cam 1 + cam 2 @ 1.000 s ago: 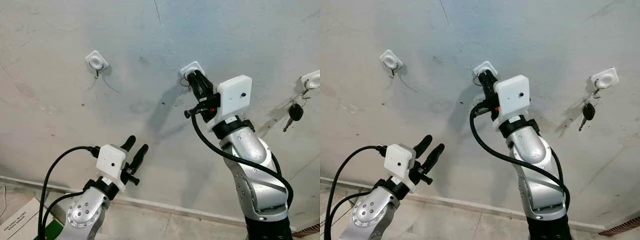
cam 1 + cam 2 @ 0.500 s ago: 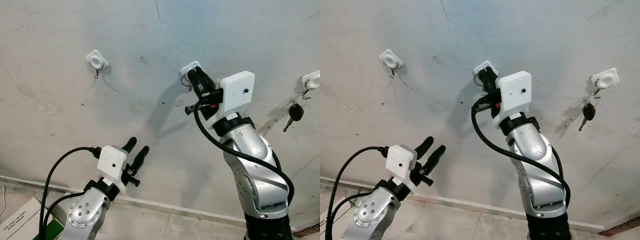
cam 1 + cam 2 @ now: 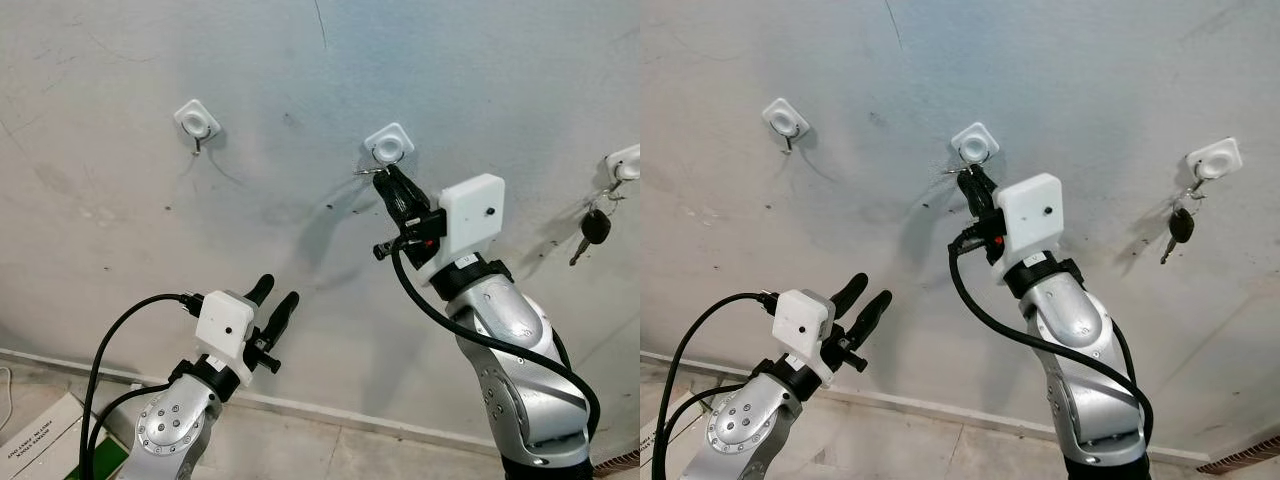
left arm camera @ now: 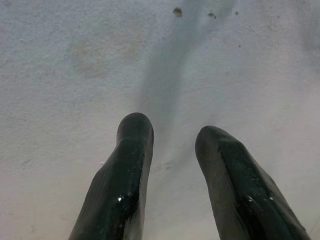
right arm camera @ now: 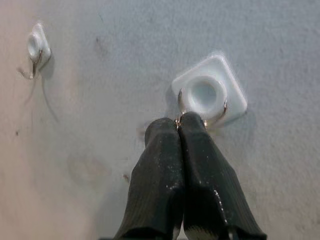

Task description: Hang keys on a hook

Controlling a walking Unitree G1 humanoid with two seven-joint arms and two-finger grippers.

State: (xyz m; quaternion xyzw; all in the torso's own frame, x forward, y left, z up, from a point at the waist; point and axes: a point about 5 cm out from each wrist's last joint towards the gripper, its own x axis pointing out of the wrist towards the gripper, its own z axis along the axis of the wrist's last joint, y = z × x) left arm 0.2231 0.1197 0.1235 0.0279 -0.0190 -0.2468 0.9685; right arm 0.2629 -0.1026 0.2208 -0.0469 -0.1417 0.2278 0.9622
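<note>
The middle hook (image 3: 388, 143), a white square pad on the grey wall, stands just above my right gripper (image 3: 389, 174). In the right wrist view that gripper (image 5: 179, 120) is shut, its tips pinching a thin metal key ring (image 5: 222, 110). Whether the ring rests on the hook itself I cannot tell. No keys can be seen on the ring. Low on the left, my left gripper (image 3: 275, 291) is open and holds nothing, pointing at bare wall (image 4: 75, 50).
Another white hook (image 3: 196, 119) sits on the wall at upper left. A third hook (image 3: 624, 160) at the right edge carries a black-headed key (image 3: 594, 228). A cardboard box (image 3: 35, 440) lies on the floor at lower left, below the skirting.
My right gripper has dropped a little below the middle hook, uncovering its white pad. The left arm has barely moved.
</note>
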